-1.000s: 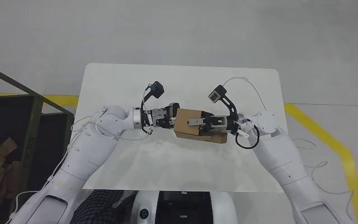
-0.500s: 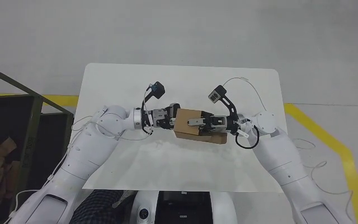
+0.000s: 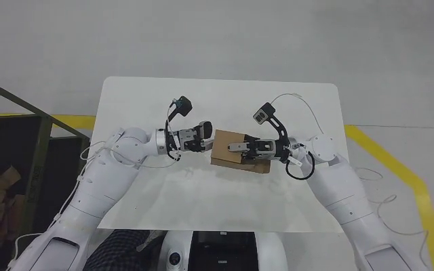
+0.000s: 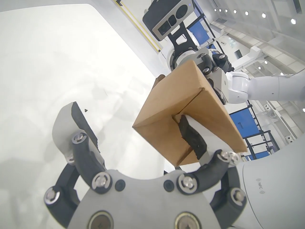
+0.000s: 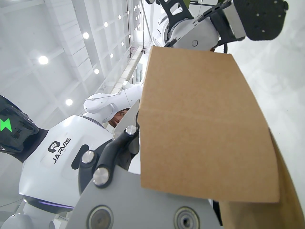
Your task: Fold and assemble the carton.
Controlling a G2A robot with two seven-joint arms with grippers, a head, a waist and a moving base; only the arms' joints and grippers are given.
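Cardboard carton [image 3: 224,160], pinched by right gripper [image 3: 237,148]; left gripper [image 4: 128,111] spread, touching its end seam

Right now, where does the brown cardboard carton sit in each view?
Top view: brown cardboard carton at the middle of the white table, between the arms.
Left wrist view: carton just beyond the left gripper, one finger touching its end.
Right wrist view: carton close up before the camera.
Shared landmark: the white table.

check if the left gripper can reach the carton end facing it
Probably yes. The left gripper is open right at that end of the carton, one finger against the flap seam, nothing between them. The right gripper holds the carton from the far side, clear of that end.
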